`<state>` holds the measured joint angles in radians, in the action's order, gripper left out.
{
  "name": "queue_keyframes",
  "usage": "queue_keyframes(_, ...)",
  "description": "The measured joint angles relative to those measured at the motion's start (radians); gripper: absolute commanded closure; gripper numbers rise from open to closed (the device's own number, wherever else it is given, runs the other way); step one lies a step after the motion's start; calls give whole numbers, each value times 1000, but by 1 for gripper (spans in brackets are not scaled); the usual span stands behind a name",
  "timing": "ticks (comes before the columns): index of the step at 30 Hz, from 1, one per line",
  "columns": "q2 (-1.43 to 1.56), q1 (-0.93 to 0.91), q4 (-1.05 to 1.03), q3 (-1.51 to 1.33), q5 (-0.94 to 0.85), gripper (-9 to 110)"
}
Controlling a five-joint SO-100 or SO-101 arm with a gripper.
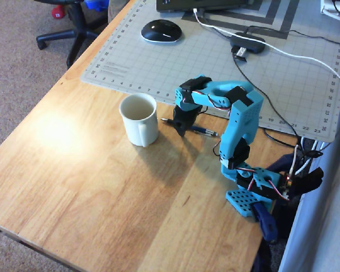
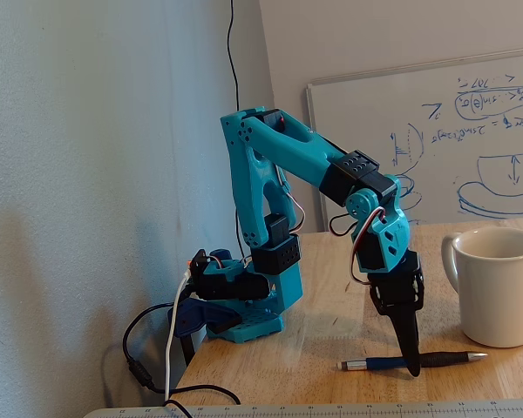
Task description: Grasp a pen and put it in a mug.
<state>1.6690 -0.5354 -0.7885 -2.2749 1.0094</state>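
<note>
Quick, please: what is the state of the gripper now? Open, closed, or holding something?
Gripper: tips down at the thin dark blue ballpoint pen lying on the wooden table; open, and no grasp is visible.

arm (image 2: 279, 165) raised, elbow bent | tool (image 2: 411, 366) pointing down | fingers apart
</note>
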Motion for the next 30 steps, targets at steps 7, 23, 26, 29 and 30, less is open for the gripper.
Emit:
queue_keyframes(7, -6, -9, 0, 9, 2, 82)
queue_keyframes(23, -6, -14, 0, 9, 3, 101)
queue_keyframes(26, -6, -14, 0, 9, 3, 101)
queue_keyframes(29, 3, -38, 0, 11, 3, 101)
queue_keyframes(30, 12, -54, 0, 20, 3, 101)
